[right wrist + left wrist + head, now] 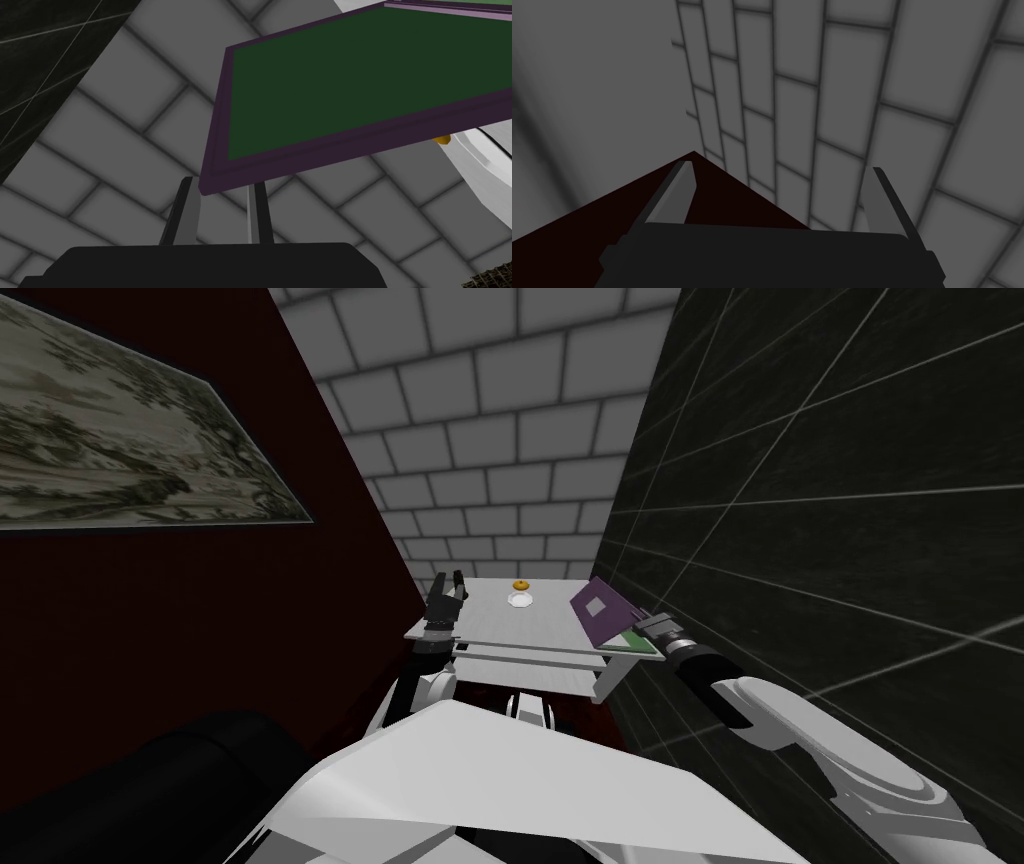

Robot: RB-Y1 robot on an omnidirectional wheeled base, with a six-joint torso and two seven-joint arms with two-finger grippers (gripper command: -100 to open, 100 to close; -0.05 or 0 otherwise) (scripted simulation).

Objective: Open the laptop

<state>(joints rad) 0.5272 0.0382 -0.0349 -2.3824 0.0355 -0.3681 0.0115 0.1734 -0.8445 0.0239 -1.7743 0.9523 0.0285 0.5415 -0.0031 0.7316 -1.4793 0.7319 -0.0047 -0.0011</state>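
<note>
Over at the 3 o'clock edge of the white tabletop sits the thin purple laptop, and its lid, dark green screen inside, is lifted partway off the base. Right pincer is partly open at that lid's near corner, blades close together at the purple frame. Left pincer hangs at 9 o'clock by the tabletop's edge, blades spread wide, holding nothing. At 12 o'clock a small orange thing rests just behind a round white plate, well apart from the laptop. My read: the lid is light, stiff and slick, so a corner hold may twist it or slip. Mid-edge looks the safer grip, and the light base could slide as the hinge swings.
</note>
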